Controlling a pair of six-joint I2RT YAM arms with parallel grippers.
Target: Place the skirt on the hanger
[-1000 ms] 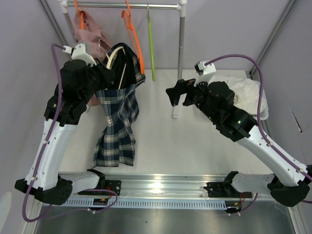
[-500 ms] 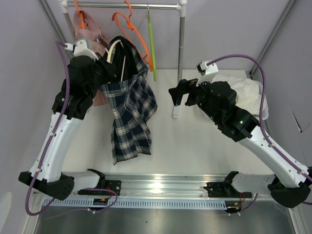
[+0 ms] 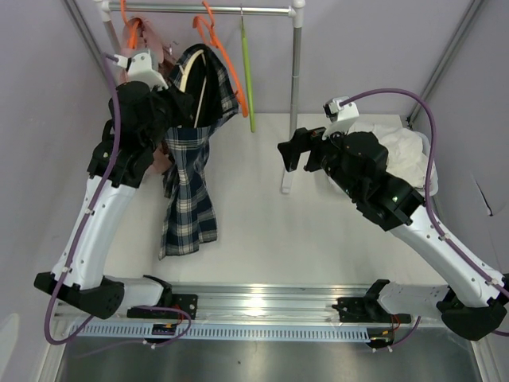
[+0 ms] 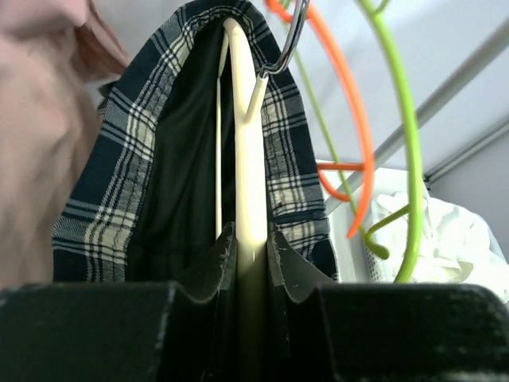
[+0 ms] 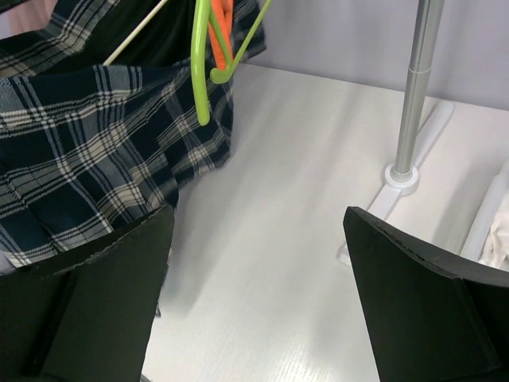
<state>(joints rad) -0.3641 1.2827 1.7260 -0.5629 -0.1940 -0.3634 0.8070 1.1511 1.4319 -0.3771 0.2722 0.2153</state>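
A dark blue plaid skirt hangs draped over a cream hanger, its hem down near the table. My left gripper is shut on the cream hanger's bar and holds it up below the rail. In the left wrist view the skirt wraps both sides of the hanger, whose metal hook points up. My right gripper is open and empty above the table, right of the skirt.
A pink garment, orange hangers and a green hanger hang on the rail. The rack's right post stands mid-table. White clothes sit in a basket at the right.
My left arm has lifted the hanger and skirt up toward the rail. The skirt swung right, then back left. The right arm barely moved.
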